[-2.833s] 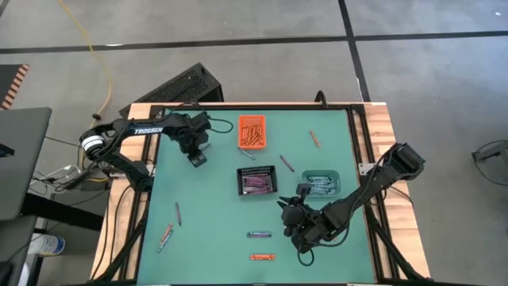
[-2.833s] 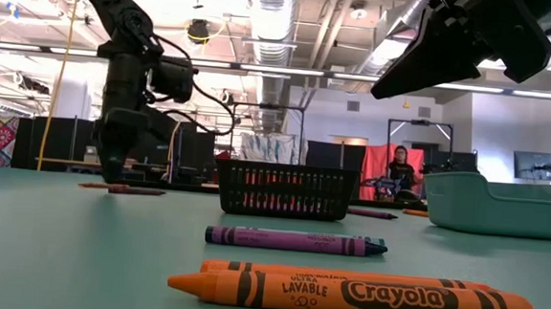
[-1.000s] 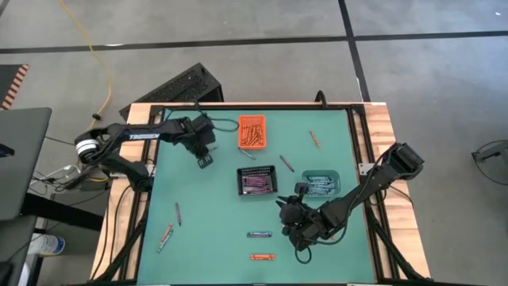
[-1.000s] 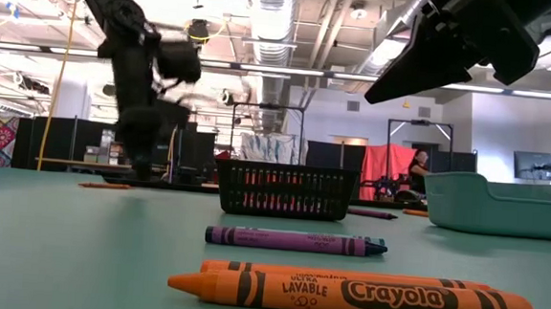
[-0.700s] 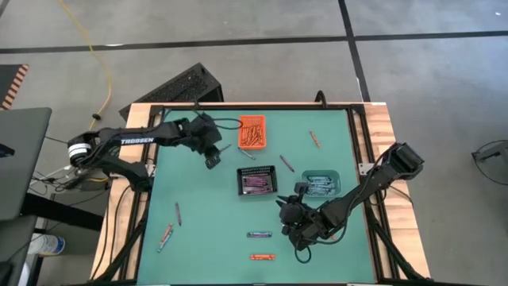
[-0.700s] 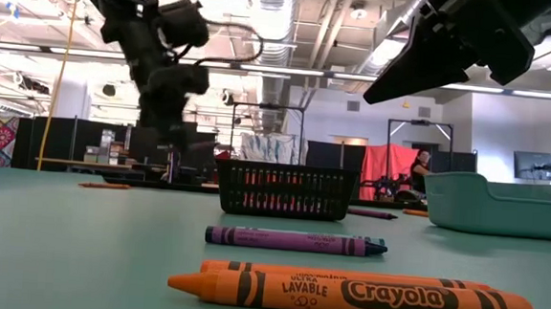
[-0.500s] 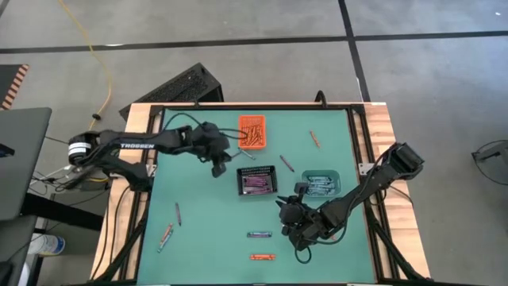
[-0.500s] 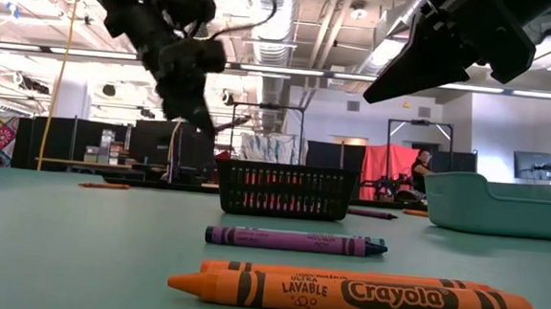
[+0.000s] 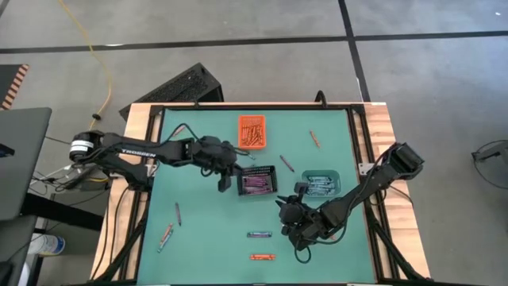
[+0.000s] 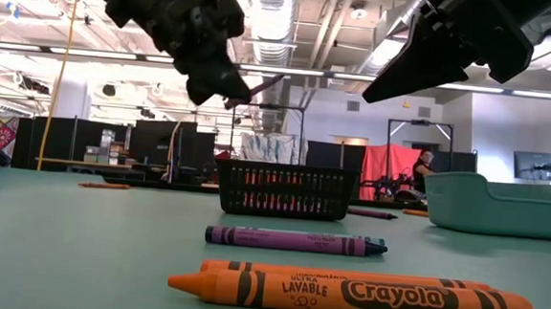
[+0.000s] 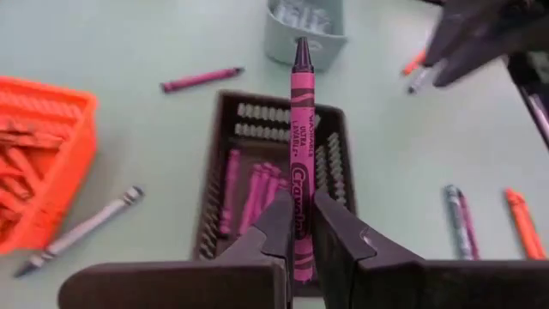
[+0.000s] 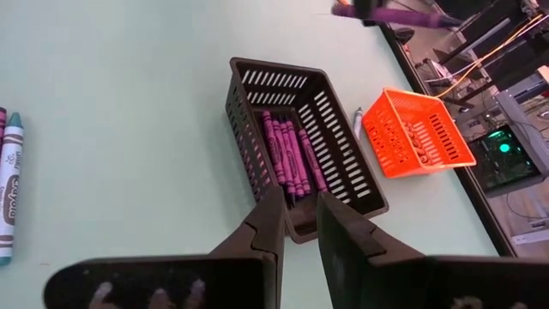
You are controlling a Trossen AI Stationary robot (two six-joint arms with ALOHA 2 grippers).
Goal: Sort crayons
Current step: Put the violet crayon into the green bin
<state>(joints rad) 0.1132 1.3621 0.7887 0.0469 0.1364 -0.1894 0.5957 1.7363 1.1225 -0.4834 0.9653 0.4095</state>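
The left gripper (image 11: 294, 227), clamped on a purple crayon (image 11: 299, 137) pointing lengthwise beyond its fingertips, hovers beside the black mesh bin (image 9: 256, 181) mid-tabletop.

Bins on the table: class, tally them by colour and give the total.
Orange bin: 1
Black mesh bin: 1
Teal bin: 1
Total: 3
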